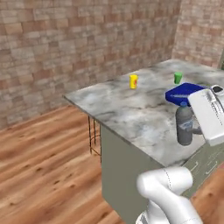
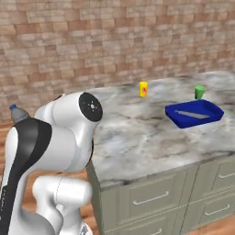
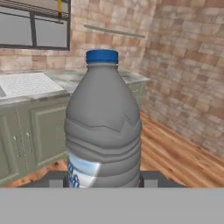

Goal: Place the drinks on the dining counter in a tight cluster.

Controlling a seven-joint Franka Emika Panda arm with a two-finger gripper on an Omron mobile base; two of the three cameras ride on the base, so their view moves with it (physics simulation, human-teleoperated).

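While the fingertips themselves are hidden behind the bottle in the hand view, the gripper (image 3: 103,183) sits with its dark finger bases on either side of the water bottle (image 3: 103,127), closed around its lower body. That bottle fills the centre of the hand view: a grey, ribbed, translucent body, a blue cap at the upper middle and a white-and-blue label low on its left side. In the left base view the same water bottle (image 1: 184,124) stands upright at the right of the frame, touching the white hand, over the near edge of the marble dining counter (image 1: 131,109). Just behind it, toward the upper right, lies a blue tray (image 1: 181,92); in the right base view the blue tray (image 2: 215,110) holds a flat grey item I cannot identify. A green cup (image 1: 177,78) stands just beyond the tray and a yellow cup (image 1: 133,81) stands well apart to its left, both upright; what is inside them cannot be seen. Left of the bottle the counter's marble is bare up to its left corner at mid-frame, where it drops to the wooden floor (image 1: 43,166). A brick wall (image 1: 65,43) runs across the top of the frame, and pale green drawers (image 2: 156,197) line the counter's front at the lower right of the right base view.
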